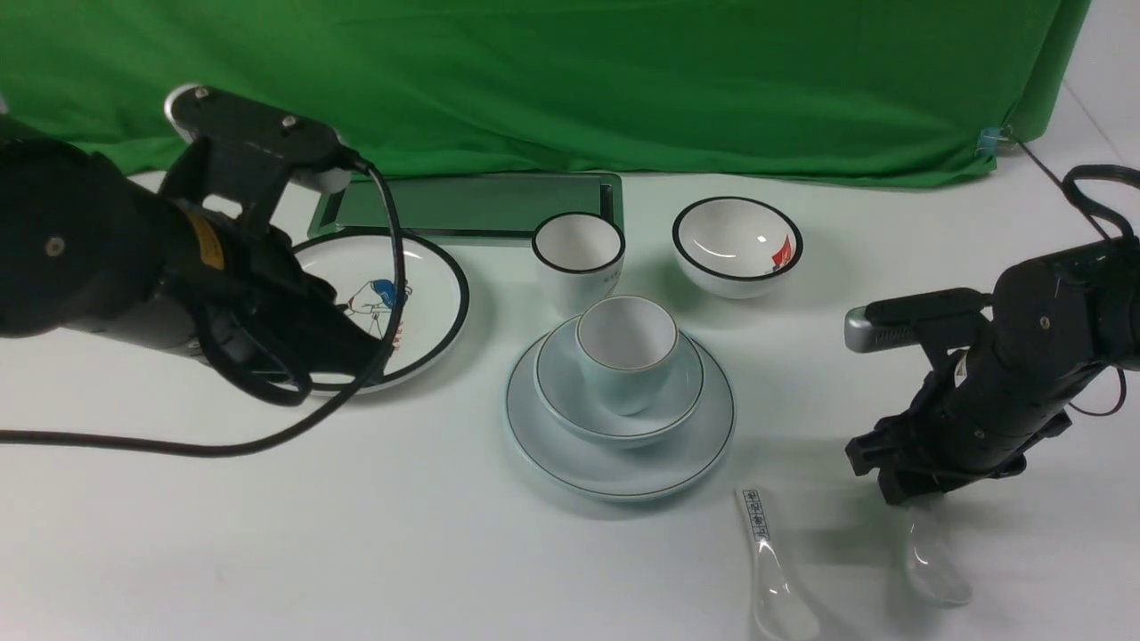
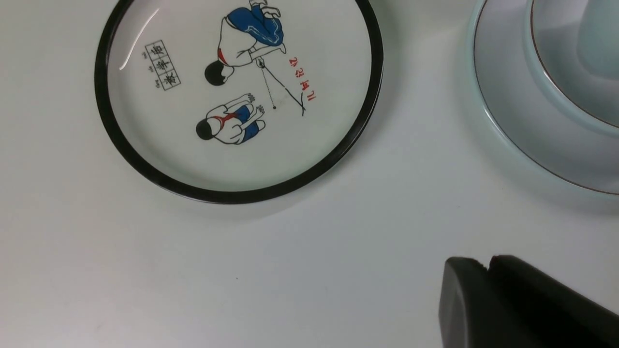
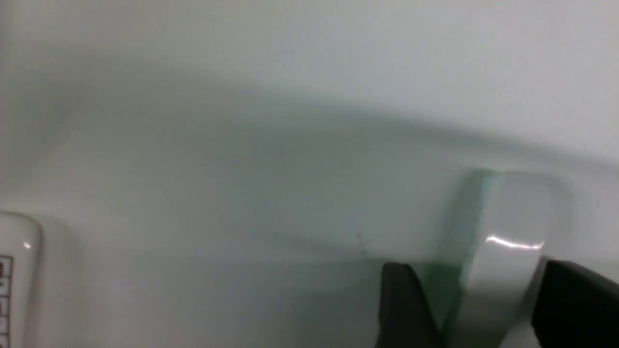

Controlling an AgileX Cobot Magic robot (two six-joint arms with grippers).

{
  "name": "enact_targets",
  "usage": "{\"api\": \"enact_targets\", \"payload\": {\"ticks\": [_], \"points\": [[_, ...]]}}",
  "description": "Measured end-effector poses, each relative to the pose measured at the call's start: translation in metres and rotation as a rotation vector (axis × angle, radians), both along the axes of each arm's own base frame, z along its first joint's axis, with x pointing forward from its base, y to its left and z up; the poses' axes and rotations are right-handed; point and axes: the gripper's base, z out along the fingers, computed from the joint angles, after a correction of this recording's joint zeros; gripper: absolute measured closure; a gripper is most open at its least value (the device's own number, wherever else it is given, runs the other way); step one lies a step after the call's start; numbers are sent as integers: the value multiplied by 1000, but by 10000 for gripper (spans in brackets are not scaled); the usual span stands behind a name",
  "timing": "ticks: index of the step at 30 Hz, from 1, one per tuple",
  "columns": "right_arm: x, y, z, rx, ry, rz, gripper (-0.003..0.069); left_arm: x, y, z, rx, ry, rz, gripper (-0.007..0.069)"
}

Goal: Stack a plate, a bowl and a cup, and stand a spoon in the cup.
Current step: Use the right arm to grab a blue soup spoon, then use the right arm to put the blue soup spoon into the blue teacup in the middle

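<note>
The plain plate (image 1: 623, 467) lies at the table's centre with the plain bowl (image 1: 552, 392) on it and the light-blue cup (image 1: 623, 356) standing in the bowl. The plain white spoon (image 1: 935, 556) lies on the table at the front right. My right gripper (image 1: 908, 499) is down over its handle (image 3: 508, 241), open, with one finger on each side and a gap at one side. My left gripper (image 1: 370, 352) is shut and empty above the table, by the cartoon plate; its closed tips (image 2: 488, 263) show in the left wrist view, with the stack's plate (image 2: 508, 111) beyond.
A black-rimmed cartoon plate (image 1: 436, 285) lies at the left under my left arm. A black-rimmed cup (image 1: 579, 254) and black-rimmed bowl (image 1: 735, 245) stand behind the stack. A printed spoon (image 1: 770, 561) lies beside the plain one. A green tray (image 1: 472, 205) sits at the back.
</note>
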Motion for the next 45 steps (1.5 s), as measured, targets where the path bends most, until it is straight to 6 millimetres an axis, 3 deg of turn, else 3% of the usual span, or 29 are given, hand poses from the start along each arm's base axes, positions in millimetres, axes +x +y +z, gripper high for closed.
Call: {"api": "enact_targets", "payload": {"ticks": [2, 6, 12, 14, 17, 18, 19, 20, 25, 29, 30, 32, 37, 45], "points": [[0, 0, -1, 1, 2, -1, 378, 0, 0, 0, -2, -4, 0, 631], [0, 0, -1, 3, 1, -2, 481, 0, 0, 0, -2, -5, 0, 631], [3, 1, 2, -2, 4, 7, 487, 0, 0, 0, -2, -5, 0, 631], [7, 2, 11, -5, -1, 18, 487, 0, 0, 0, -3, -5, 0, 631], [13, 4, 32, 8, -57, 24, 487, 0, 0, 0, -3, -4, 0, 631], [16, 8, 56, 27, -136, 44, 487, 0, 0, 0, 0, -5, -5, 631], [16, 9, 57, 29, -141, 47, 487, 0, 0, 0, 0, -5, -5, 631], [15, 14, 80, 57, -225, 71, 487, 0, 0, 0, 1, -6, -6, 631], [3, 44, 144, 177, -571, 190, 487, 0, 0, 0, 2, -6, -7, 631], [-5, 71, 168, 253, -759, 280, 487, 0, 0, 0, 2, -6, -7, 631], [-8, 86, 172, 285, -824, 324, 487, 0, 0, 0, 2, -6, -7, 631], [-10, 103, 172, 327, -910, 369, 487, 0, 0, 0, 2, -6, -7, 631], [-6, 143, 150, 417, -1039, 441, 487, 0, -1, 0, -2, -4, -6, 631], [14, 164, 107, 444, -1099, 455, 487, 0, -1, 0, -6, -3, -5, 631]]}}
